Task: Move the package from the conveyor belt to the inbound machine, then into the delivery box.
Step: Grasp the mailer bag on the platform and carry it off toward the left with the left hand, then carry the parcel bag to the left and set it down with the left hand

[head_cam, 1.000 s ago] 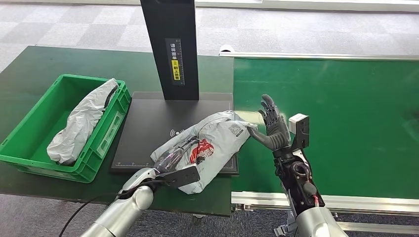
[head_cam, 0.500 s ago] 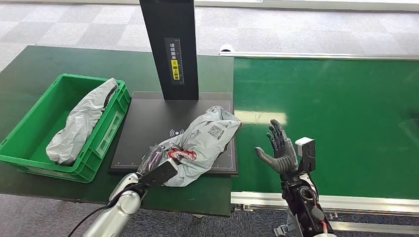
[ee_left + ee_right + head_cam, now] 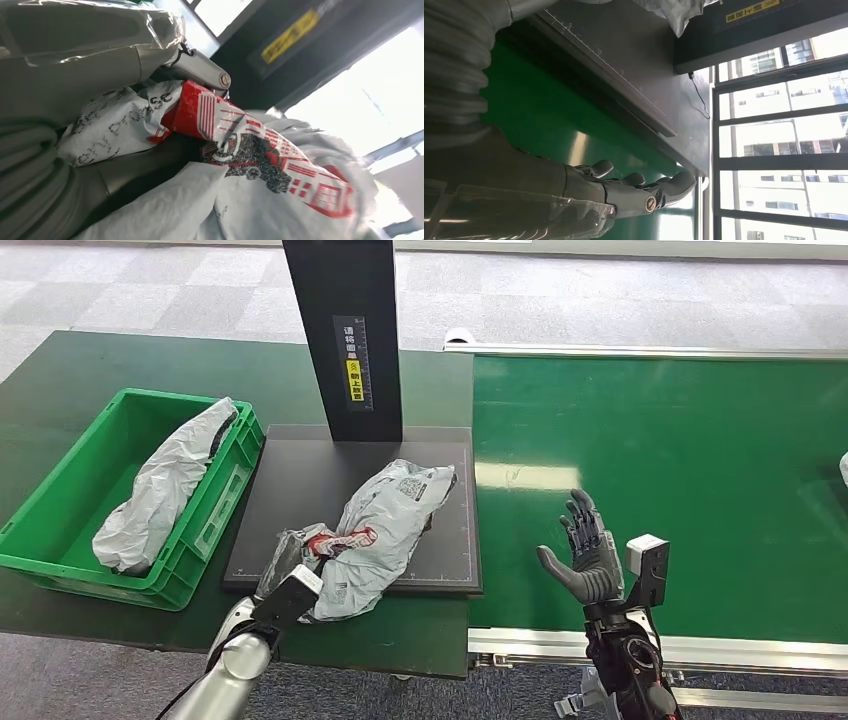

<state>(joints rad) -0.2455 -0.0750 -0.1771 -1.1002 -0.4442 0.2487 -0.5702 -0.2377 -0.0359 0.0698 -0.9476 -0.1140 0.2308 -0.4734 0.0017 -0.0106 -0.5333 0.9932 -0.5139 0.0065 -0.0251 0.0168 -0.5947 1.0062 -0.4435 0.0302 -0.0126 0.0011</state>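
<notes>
The left hand (image 3: 285, 592) is gripping the near end of the package (image 3: 375, 530), fingers closed on the crumpled grey plastic right by the red printing. From the left wrist camera you can see the bag (image 3: 260, 165) bunching up around the thumb and fingers, so it's definitely got hold of it. The package itself is lying diagonally across the black scanner plate (image 3: 300, 480), label side up, with its near end hanging off the front edge where the hand is grabbing it.

The right hand (image 3: 585, 555) is hovering over the green belt (image 3: 700, 460), fingers spread and pointing up, holding nothing. Same story in the right wrist view: fingers (image 3: 634, 182) straight out over the belt.

Behind the plate the black post (image 3: 345, 330) with the yellow sticker is standing upright. Off to the left, the green crate (image 3: 60, 530) is sitting on the dark table with another grey bag (image 3: 165, 485) lying in it.
</notes>
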